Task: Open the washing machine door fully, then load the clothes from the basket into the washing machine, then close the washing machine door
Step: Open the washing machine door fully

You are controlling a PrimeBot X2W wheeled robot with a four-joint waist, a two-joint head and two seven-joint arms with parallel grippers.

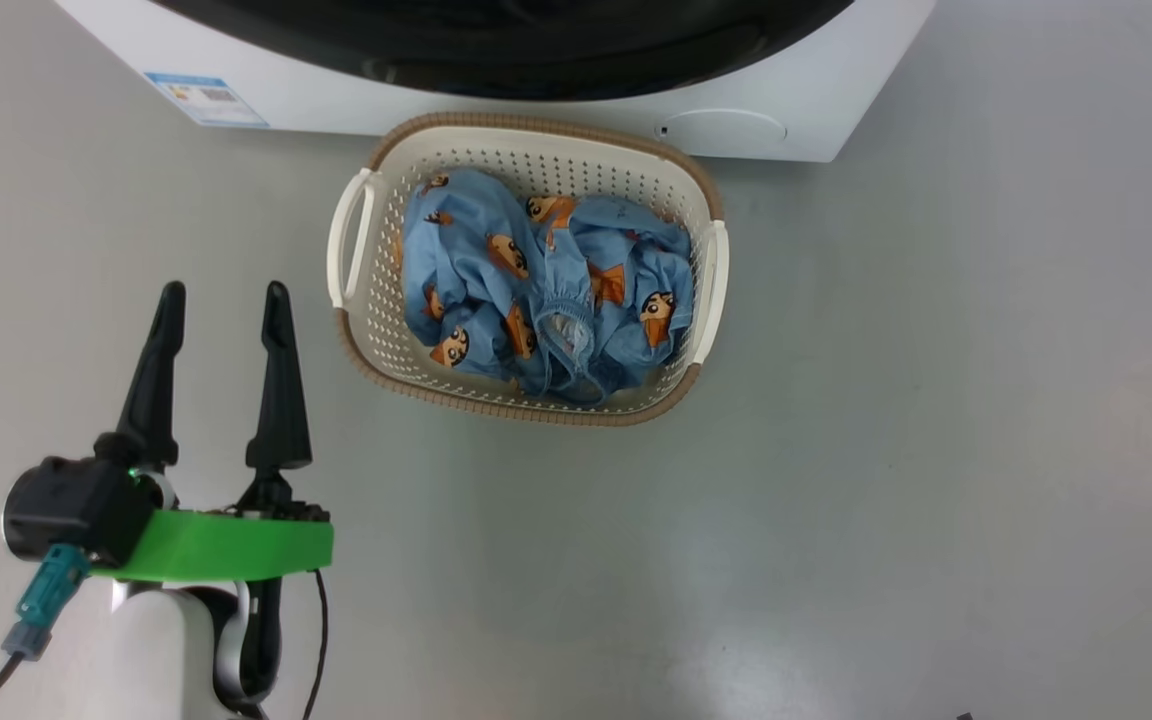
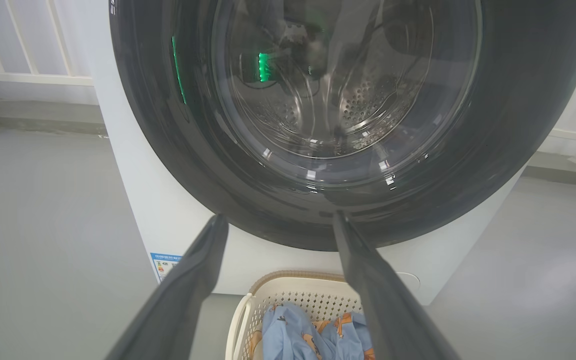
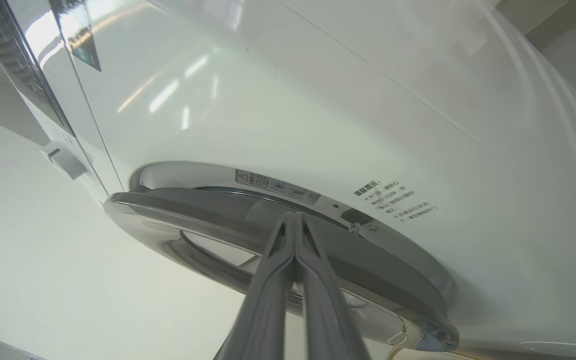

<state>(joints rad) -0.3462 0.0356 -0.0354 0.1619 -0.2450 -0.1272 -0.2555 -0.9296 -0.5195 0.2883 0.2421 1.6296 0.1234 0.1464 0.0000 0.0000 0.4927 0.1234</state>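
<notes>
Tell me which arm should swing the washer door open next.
Right. The right tool, shut, points at the rim of the washing machine door; the left tool hangs open beside the basket, away from the door.

The basket [image 1: 536, 165] sits on the floor [image 1: 936, 400] just before the washing machine [image 1: 416, 100], below the washing machine door [image 2: 348, 125]; the clothes [image 1: 546, 290] lie in the basket; the left gripper [image 1: 224, 295] hangs left of it; the right gripper [image 3: 295, 216] points at the door's rim.

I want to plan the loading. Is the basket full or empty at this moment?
Full: the basket holds the crumpled blue clothes, which cover most of its bottom. Nothing hangs over its rim.
</notes>
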